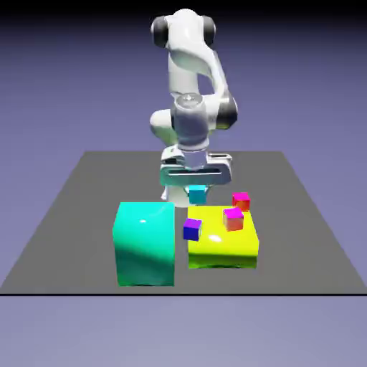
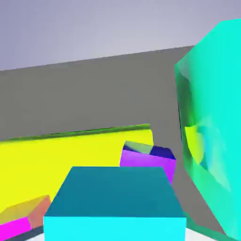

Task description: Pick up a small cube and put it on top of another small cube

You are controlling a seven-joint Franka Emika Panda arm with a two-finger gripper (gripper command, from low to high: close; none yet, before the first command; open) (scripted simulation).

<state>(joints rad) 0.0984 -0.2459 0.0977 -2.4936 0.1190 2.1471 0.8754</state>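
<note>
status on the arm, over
Gripper shut on small cyan cube, cube off the table. Not stacked yet. Small blue-purple cube and large glossy yellow block show ahead in hand view.

From where I'm standing, I can't read a word, label, brand, number or sign anywhere.
</note>
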